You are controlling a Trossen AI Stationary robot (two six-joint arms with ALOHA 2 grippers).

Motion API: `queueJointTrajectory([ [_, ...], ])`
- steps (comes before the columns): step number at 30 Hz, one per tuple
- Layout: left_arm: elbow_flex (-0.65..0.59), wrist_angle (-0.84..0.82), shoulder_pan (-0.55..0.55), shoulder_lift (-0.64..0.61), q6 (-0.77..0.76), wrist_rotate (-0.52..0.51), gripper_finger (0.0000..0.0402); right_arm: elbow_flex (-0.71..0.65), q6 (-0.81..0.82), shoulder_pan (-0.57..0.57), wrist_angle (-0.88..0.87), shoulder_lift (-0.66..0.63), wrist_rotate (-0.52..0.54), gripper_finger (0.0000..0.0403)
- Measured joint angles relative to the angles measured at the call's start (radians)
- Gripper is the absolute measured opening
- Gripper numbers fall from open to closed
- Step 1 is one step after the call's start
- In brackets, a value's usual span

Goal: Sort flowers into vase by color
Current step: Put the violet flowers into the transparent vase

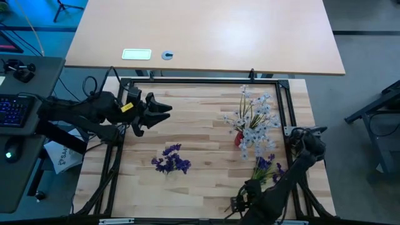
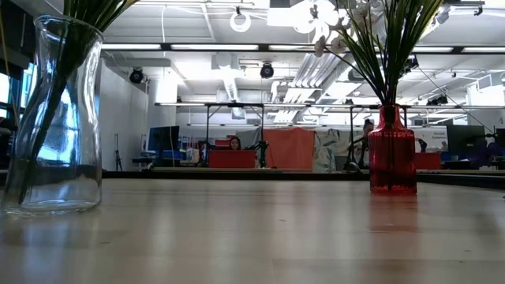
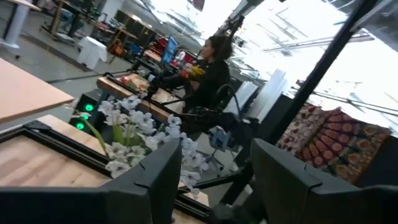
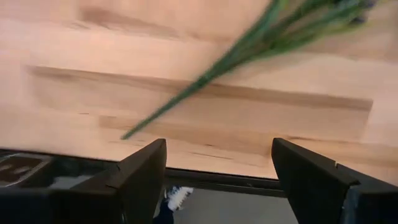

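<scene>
Purple sprig (image 1: 265, 165) | lying flat | stem toward right tool (image 1: 240, 203)

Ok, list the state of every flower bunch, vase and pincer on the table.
White-bluish flower sprigs: standing in the red glass vase.
Clear glass vase: upright, holding green stems.
Purple flower sprig: lying flat on the table.
Left pincer: open, empty.
Right pincer: open, empty, near that sprig's stem.
</scene>
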Motion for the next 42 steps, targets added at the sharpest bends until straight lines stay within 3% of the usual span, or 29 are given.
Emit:
queueJointTrajectory([
  [5,0.000,0.001,0.000,-0.012,0.001,0.027,0.0182,-0.218,0.040,-0.003,0.212,-0.052,-0.057,0.0287],
  [13,0.000,-0.002,0.000,-0.026,0.000,0.030,0.0182,-0.516,0.032,-0.080,0.541,-0.134,-0.037,0.0287],
  [18,0.000,-0.002,0.000,-0.033,0.000,0.030,0.0182,-0.576,0.023,-0.097,0.618,-0.136,-0.044,0.0287],
  [28,0.000,-0.005,0.001,-0.032,0.010,0.003,0.0182,-0.579,-0.016,-0.125,0.560,-0.130,-0.040,0.0281],
  [32,0.000,-0.003,0.001,-0.032,0.010,-0.004,0.0182,-0.574,-0.024,-0.132,0.539,-0.105,-0.084,0.0226],
  [39,0.000,-0.004,0.001,-0.032,0.009,-0.004,0.0182,-0.574,-0.024,-0.117,0.514,-0.072,-0.116,0.0029],
  [42,0.000,-0.004,0.001,-0.032,0.009,-0.010,0.0182,-0.576,-0.035,-0.097,0.513,-0.083,-0.104,0.0016],
])
